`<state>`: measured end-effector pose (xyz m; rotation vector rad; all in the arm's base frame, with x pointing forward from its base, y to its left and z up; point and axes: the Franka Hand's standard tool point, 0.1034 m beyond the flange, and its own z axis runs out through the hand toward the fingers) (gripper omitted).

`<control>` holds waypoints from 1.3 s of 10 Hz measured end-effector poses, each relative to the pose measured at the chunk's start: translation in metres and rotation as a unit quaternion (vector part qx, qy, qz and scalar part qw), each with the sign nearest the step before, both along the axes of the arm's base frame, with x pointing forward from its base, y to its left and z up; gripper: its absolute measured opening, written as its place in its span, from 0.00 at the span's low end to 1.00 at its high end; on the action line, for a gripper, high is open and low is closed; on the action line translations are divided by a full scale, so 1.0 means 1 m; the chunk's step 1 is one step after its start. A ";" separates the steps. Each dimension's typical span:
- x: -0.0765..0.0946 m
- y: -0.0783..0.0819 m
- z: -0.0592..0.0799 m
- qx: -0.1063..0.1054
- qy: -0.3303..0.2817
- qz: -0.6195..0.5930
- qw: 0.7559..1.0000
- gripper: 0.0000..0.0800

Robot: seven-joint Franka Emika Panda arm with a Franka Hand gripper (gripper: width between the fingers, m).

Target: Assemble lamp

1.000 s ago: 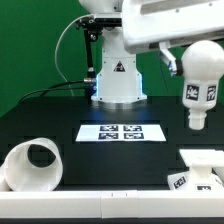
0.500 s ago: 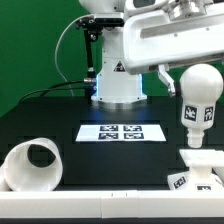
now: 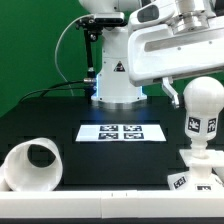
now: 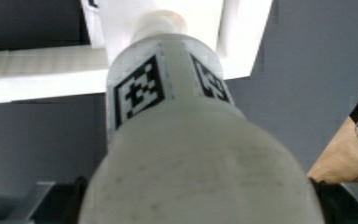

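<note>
The white bulb [image 3: 200, 118] hangs upright at the exterior view's right, round head up, tag on its side, narrow end down. My gripper [image 3: 197, 95] is shut on its head; a pale finger [image 3: 172, 92] shows beside it. The narrow end is right over the flat square base [image 3: 205, 172]; whether they touch I cannot tell. In the wrist view the bulb [image 4: 176, 130] fills the picture and points at the white base [image 4: 34, 78], with my gripper [image 4: 194, 208] round its head. The hollow tapered shade [image 3: 35, 165] lies on its side at the front left.
The marker board [image 3: 122, 132] lies flat mid-table. The arm's white pedestal [image 3: 117, 78] stands behind it. The table top is black and the backdrop behind is green.
The gripper has carried the bulb downward, from well above the table to just over the base. The shade and base have not moved.
</note>
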<state>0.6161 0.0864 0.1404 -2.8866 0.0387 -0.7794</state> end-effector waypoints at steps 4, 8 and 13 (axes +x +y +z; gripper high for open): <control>-0.004 0.003 -0.014 0.001 0.007 0.001 1.000 0.72; -0.003 0.003 -0.014 0.001 0.002 0.000 1.000 0.85; -0.002 0.004 -0.008 0.006 0.071 0.011 0.997 0.87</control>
